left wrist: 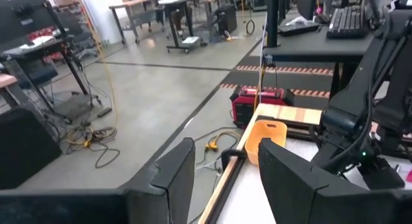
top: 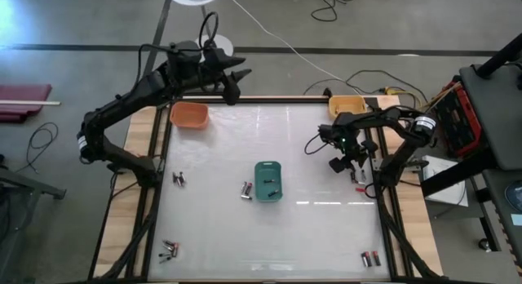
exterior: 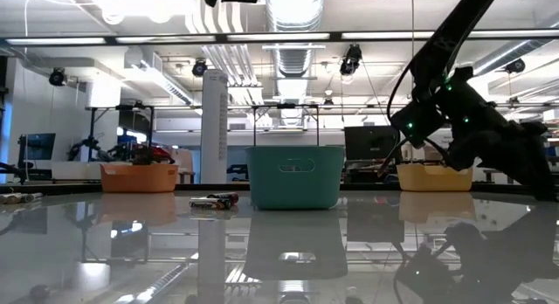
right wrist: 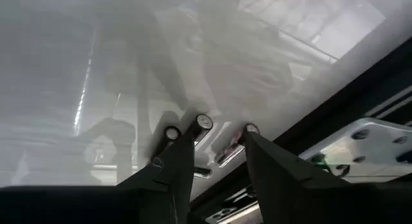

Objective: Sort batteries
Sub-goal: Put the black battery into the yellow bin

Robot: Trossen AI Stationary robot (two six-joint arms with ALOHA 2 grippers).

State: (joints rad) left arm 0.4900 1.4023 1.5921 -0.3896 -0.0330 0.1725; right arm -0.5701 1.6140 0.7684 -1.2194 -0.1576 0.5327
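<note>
Small groups of batteries lie flat on the glossy white table: near the right edge (top: 357, 176), beside the teal bin (top: 245, 189), at the left (top: 178, 179), and at the near corners (top: 169, 250) (top: 371, 257). My right gripper (top: 349, 159) hangs low and open over the right-edge group. In its wrist view, three of those batteries (right wrist: 201, 124) lie just past and between its fingertips (right wrist: 219, 147). My left gripper (top: 234, 82) is open and raised high above the table's far edge, near the orange bin (top: 189, 114). It holds nothing (left wrist: 225, 166).
The teal bin (top: 267, 180) stands mid-table with a few batteries inside. A yellow bin (top: 347, 104) sits at the far right corner, just behind my right arm. Dark frame rails run along the table's edges. Bare table lies between the bins.
</note>
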